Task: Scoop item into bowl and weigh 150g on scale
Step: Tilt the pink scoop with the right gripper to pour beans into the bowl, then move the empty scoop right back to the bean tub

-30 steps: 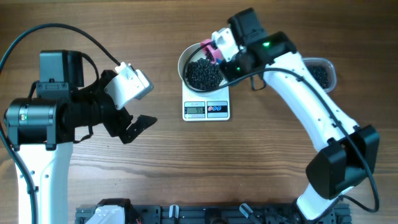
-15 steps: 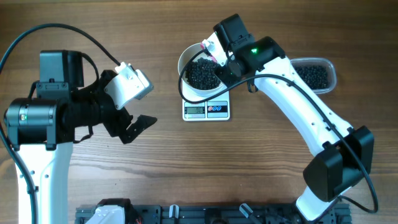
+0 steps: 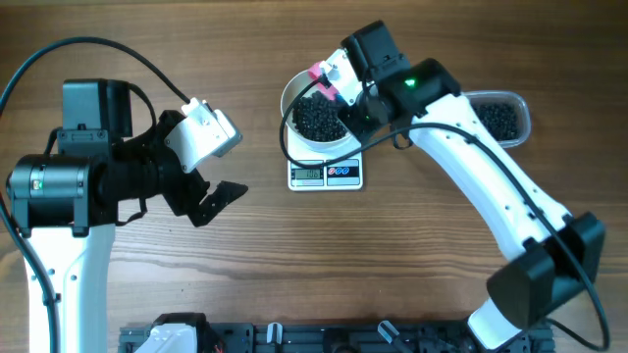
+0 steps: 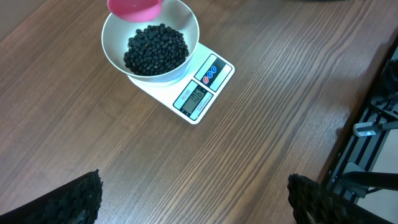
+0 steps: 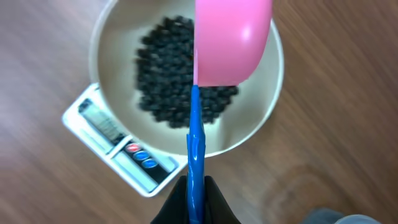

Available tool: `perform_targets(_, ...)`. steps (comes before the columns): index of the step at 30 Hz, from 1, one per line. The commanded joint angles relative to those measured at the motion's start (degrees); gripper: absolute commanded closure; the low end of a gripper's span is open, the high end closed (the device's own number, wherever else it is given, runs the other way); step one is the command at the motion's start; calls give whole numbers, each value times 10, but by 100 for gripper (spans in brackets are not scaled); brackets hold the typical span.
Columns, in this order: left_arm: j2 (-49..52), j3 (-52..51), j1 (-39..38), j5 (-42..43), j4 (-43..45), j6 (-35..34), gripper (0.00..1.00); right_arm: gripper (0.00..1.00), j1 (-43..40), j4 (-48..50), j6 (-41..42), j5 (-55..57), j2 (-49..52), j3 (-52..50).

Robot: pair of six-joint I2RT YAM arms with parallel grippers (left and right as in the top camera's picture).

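1. The item, small black beads, lies in the white bowl, which stands on the scale.
2. My right tool is closed on the blue handle of the pink scoop, above the bowl.
3. My left tool is wide open and holds nothing, well apart from the scale.

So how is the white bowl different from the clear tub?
The bowl is round and white; the tub is rectangular and clear. The bowl sits on the scale; the tub sits on the table. The pink scoop is over the bowl, not the tub. Both hold black beads.
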Motion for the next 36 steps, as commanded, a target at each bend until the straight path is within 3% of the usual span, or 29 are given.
perform_targets(1, -2, 8, 4, 0, 0, 9, 0, 96, 2, -11, 12, -16, -6, 12)
perform_targets(10, -2, 8, 4, 0, 0, 9, 0, 96, -19, -13, 45, 9, -25, 21)
perform_targets(19, -2, 8, 4, 0, 0, 9, 0, 96, -162, -148, 71, 12, -76, 21)
perform_targets(25, -2, 8, 4, 0, 0, 9, 0, 96, -233, -214, 74, 154, -88, 19)
perform_targets(36, -2, 8, 4, 0, 0, 9, 0, 96, -237, -227, 78, 297, -75, -33)
